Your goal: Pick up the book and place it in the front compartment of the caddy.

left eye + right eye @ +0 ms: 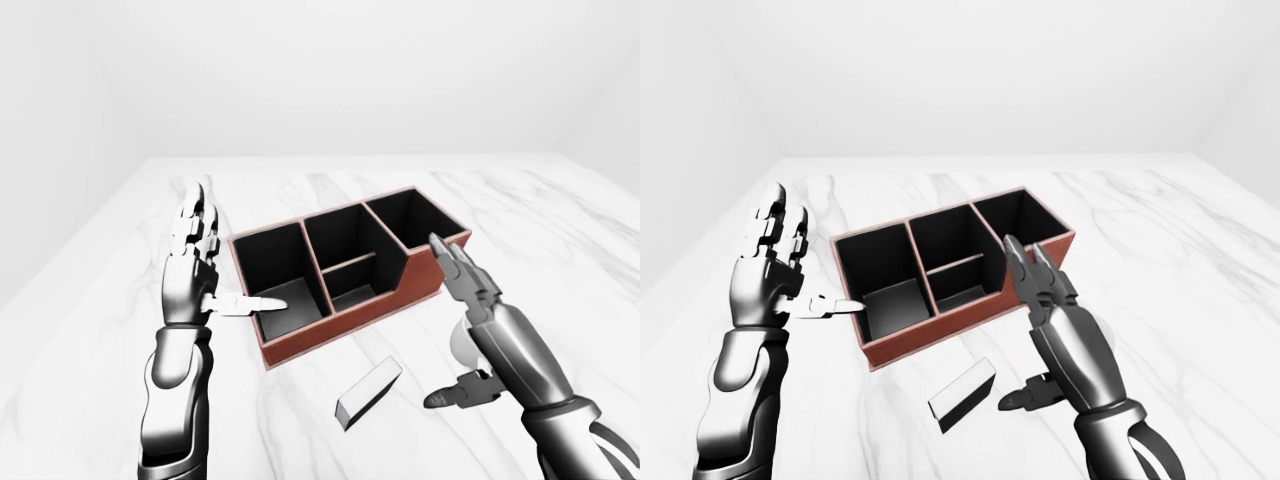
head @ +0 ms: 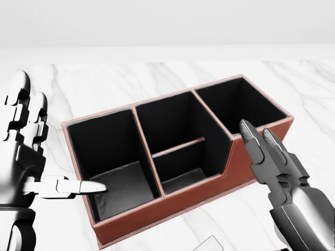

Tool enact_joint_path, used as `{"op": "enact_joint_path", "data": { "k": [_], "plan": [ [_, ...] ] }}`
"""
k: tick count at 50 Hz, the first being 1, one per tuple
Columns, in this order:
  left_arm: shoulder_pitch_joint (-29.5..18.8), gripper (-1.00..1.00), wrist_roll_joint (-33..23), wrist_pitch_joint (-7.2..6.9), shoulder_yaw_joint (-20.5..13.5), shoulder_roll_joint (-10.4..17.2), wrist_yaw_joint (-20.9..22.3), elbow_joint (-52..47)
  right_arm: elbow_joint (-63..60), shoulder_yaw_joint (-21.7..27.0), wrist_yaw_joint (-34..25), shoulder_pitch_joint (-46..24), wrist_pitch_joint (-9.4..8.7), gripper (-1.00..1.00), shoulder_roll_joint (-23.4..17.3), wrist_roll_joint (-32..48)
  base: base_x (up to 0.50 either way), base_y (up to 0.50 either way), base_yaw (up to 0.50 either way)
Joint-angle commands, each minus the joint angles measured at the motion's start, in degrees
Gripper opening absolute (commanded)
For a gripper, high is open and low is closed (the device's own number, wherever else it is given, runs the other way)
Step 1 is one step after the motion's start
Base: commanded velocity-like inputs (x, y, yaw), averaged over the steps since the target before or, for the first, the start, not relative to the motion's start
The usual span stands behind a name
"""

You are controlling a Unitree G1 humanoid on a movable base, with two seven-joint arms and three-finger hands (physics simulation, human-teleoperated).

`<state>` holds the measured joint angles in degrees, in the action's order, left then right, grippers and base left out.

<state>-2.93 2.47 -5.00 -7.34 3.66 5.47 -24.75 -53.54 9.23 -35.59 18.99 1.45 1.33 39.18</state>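
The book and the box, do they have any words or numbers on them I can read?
No words, numbers or signs can be read anywhere.
The book shows only a plain pale cover and a dark edge.
The caddy has plain reddish-brown walls and black insides.
The marble table carries only grey veins.
The left hand and right hand bear no markings.

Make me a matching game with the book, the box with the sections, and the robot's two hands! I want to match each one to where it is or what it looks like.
Things:
1. book
2. caddy
3. left hand
4. right hand

Descriptions:
A. red-brown outside, black inside
B. open, thumb pointing at the caddy's left end
C. lying flat on the marble, below the caddy in the left-eye view
D. open, empty, right of the book

Pairs: 1-C, 2-A, 3-B, 4-D
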Motion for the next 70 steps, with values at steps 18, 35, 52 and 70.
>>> {"op": "enact_joint_path", "data": {
  "k": [18, 35, 52, 70],
  "plan": [
    [0.2, 1.0, -0.2, 0.0, 0.23, -0.11, 0.1, -0.22, -0.73, -2.3, 1.56, 4.4, 3.55, 1.0, 1.63, 3.8, 0.0, 0.0, 0.0],
    [0.23, 1.0, -0.27, 0.0, 0.31, -0.14, 0.11, 0.16, 0.87, -8.23, 5.74, 6.23, 3.55, 1.0, 0.17, 7.4, 0.0, 0.0, 0.0],
    [0.26, 1.0, -0.37, 0.0, 0.39, -0.2, 0.11, 0.23, 1.95, -11.52, 8.82, 7.92, 3.55, 1.0, -1.69, 9.01, 0.0, 0.0, 0.0],
    [0.45, 1.0, -0.41, 0.0, 0.41, -0.23, 0.21, 0.09, 4.59, -16.82, 13.52, 9.27, 3.55, 1.0, -4.18, 11.49, 0.0, 0.0, 0.0]
  ]
}}
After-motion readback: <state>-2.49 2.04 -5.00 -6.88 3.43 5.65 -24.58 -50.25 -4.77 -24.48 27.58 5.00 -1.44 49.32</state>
